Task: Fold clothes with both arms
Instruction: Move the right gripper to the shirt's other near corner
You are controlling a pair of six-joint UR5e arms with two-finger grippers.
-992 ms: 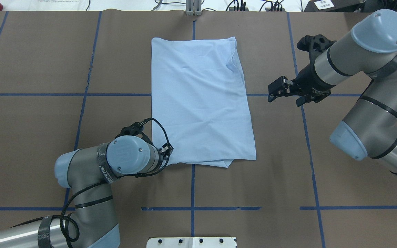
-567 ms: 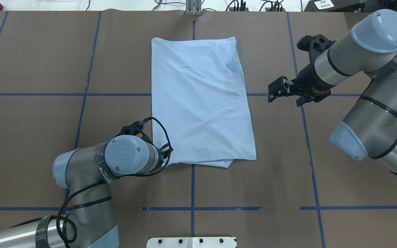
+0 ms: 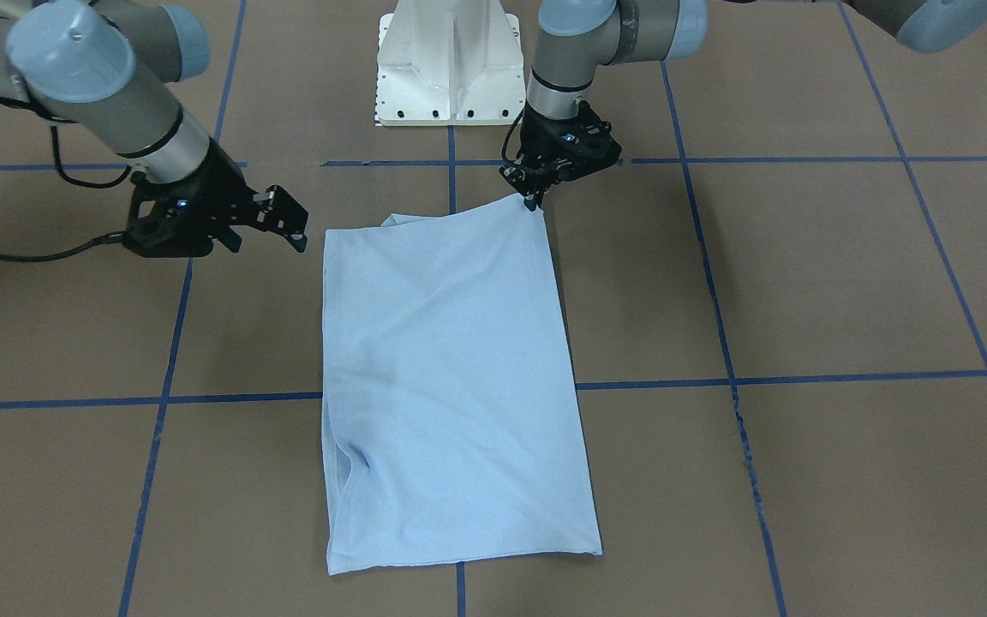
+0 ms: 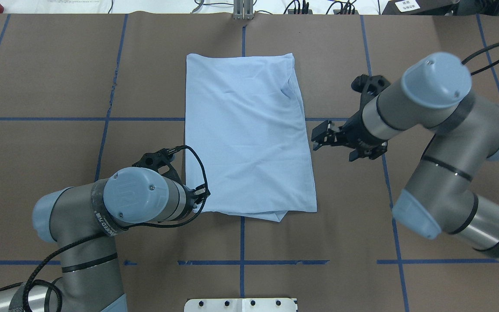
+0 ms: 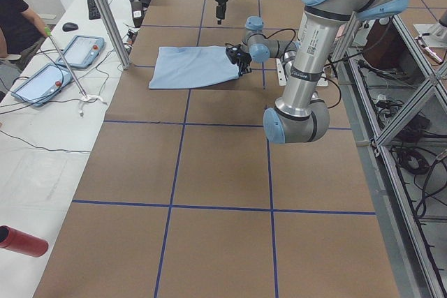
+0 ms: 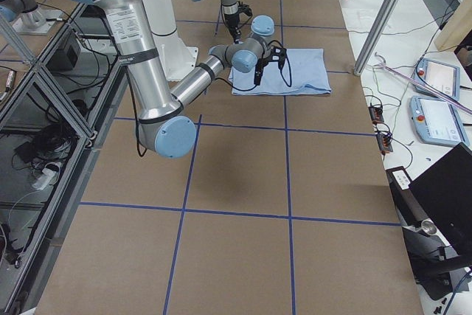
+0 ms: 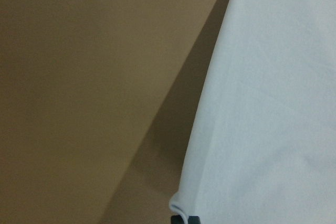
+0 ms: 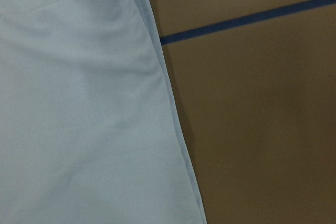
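Left end effector (image 3: 534, 198) looks clamped on the shirt's (image 4: 249, 134) robot-side corner. Right end effector (image 4: 321, 139) hovers, fingers apart, just beside the opposite long edge. Shirt lies folded in a flat rectangle mid-desk (image 4: 59, 86). Light, limp, layered cloth will likely sag and slide, so pinch all layers at corners.

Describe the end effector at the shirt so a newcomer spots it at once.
On the brown, blue-taped table a light blue T-shirt lies folded. The left end effector is at its corner nearest the white base, pinching the cloth; the right end effector hangs open beside the shirt, touching nothing.
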